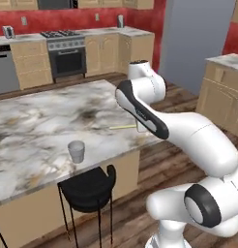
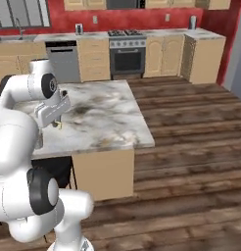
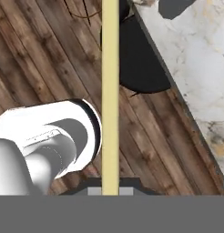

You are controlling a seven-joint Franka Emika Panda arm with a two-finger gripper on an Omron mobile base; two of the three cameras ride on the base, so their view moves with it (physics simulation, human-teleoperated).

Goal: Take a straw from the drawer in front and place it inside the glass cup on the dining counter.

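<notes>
1. Gripper (image 3: pixel 110 191): closed tight on the straw (image 3: pixel 110 91), which runs straight out from between the finger tips.
2. Straw: pale yellow; in the left base view its free end shows over the near right part of the dining counter (image 1: pixel 38 121), beside the arm.
3. Glass cup (image 1: pixel 77 151): upright on the counter near its front edge, left of the straw and apart from it.
4. Black stool (image 1: pixel 89 189): at the counter's near side, below the cup.
</notes>
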